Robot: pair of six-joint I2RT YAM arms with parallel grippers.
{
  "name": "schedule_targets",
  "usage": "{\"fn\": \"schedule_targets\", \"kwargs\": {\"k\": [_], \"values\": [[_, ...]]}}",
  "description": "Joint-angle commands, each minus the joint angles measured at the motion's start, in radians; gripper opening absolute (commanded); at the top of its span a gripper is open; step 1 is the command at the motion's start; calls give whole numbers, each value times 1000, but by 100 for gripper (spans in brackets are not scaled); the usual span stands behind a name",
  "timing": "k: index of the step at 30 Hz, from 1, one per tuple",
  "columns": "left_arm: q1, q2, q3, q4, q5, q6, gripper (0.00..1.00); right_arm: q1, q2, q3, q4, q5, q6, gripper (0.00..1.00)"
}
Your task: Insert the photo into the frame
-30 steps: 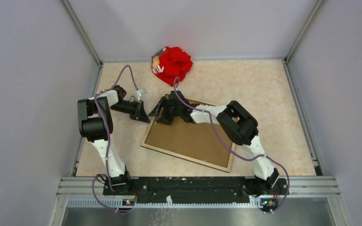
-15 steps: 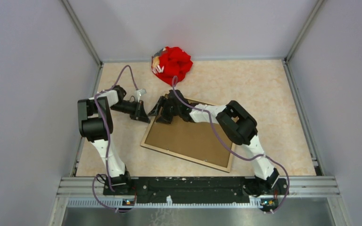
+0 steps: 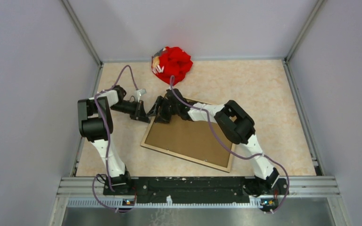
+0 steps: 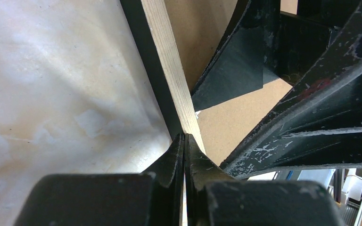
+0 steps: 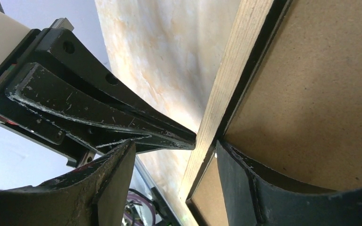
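The frame (image 3: 185,157) lies back-up on the table, its light wood rim around the brown board back of the photo (image 3: 188,139), which sits inside it. My left gripper (image 3: 145,117) is shut, and its tips (image 4: 185,137) touch the frame's wood edge (image 4: 167,70) about midway along the left side. My right gripper (image 3: 160,112) is open at that same side. In the right wrist view its gripper (image 5: 175,146) straddles the rim (image 5: 226,94): one finger (image 5: 245,188) rests over the photo's board (image 5: 311,94), the other (image 5: 108,188) is outside, beside the left gripper (image 5: 99,113).
A red cloth bundle (image 3: 172,65) lies at the back wall, just beyond both grippers. Grey walls close in the table on the left, right and back. The marbled tabletop (image 3: 259,89) lies bare to the right of the frame.
My right gripper has slid a little to the left at the middle of the frame's left side, closer to the left gripper. The left arm and the frame have not moved.
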State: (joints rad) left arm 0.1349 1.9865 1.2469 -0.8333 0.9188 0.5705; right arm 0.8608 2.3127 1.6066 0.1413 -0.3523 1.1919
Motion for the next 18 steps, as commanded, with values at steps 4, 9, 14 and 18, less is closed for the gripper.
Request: {"fn": "schedule_targets", "kwargs": {"k": [4, 9, 14, 18], "values": [[-11, -8, -6, 26, -61, 23, 5, -25, -37, 38, -3, -11, -40, 64], [-6, -19, 18, 20, -67, 14, 6, -87, -132, 44, -76, 32, -128, 66], [-1, -24, 40, 8, -66, 8, 6, -160, -249, -1, -213, 164, -268, 67], [0, -28, 34, 7, -65, 12, 6, -213, -314, -91, -245, 262, -327, 68]]}}
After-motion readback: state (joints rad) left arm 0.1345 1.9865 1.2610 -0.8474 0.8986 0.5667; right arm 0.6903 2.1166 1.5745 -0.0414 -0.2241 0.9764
